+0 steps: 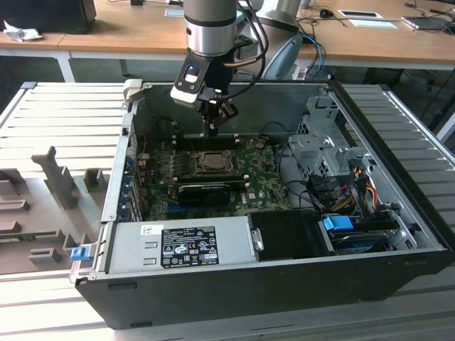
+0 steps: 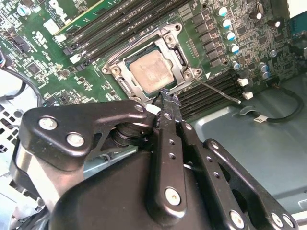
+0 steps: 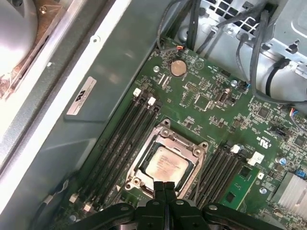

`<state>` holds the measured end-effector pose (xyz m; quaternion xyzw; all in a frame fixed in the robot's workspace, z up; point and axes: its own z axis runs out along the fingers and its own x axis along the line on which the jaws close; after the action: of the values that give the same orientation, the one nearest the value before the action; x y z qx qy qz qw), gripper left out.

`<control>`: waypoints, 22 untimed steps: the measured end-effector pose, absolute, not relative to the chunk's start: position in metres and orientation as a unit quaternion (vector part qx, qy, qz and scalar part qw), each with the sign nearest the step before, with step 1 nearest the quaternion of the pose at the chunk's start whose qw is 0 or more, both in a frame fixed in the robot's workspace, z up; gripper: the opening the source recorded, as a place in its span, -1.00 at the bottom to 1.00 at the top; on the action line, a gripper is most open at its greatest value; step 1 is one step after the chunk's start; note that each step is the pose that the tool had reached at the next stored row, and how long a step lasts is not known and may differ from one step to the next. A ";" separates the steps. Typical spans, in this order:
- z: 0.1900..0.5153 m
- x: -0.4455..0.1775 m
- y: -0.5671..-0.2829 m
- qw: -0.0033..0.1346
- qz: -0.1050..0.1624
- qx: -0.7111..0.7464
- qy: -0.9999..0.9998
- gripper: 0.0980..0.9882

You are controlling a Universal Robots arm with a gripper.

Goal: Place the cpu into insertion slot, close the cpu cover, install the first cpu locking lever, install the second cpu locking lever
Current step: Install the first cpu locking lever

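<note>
cpu (image 3: 165,163) seated in insertion slot (image 3: 130,179), cpu cover (image 3: 184,143) judged closed. gripper (image 1: 212,130) pressed together, empty, at 12 o'clock of insertion slot, exterior view. locking lever (image 2: 218,91) judged unlatched.

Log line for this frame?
cpu: in insertion slot | cpu cover: down | gripper: shut, by slot edge | lever: swung out

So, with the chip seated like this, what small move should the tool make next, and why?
Probably a small shift of the tool toward the thin locking lever, to press it. The cpu sits in the insertion slot with the cpu cover down around it, the tool is shut and empty at the slot's edge, and the lever looks unlatched.
</note>
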<state>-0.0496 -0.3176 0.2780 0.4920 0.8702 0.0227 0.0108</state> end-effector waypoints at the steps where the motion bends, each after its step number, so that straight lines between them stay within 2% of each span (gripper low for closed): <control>1: 0.278 -0.050 -0.318 0.011 0.023 0.491 0.871 -0.98; 22: 0.278 -0.050 -0.318 0.009 0.023 0.439 0.898 -0.98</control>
<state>-0.0496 -0.3176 0.2780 0.4392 0.8980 0.0233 0.0094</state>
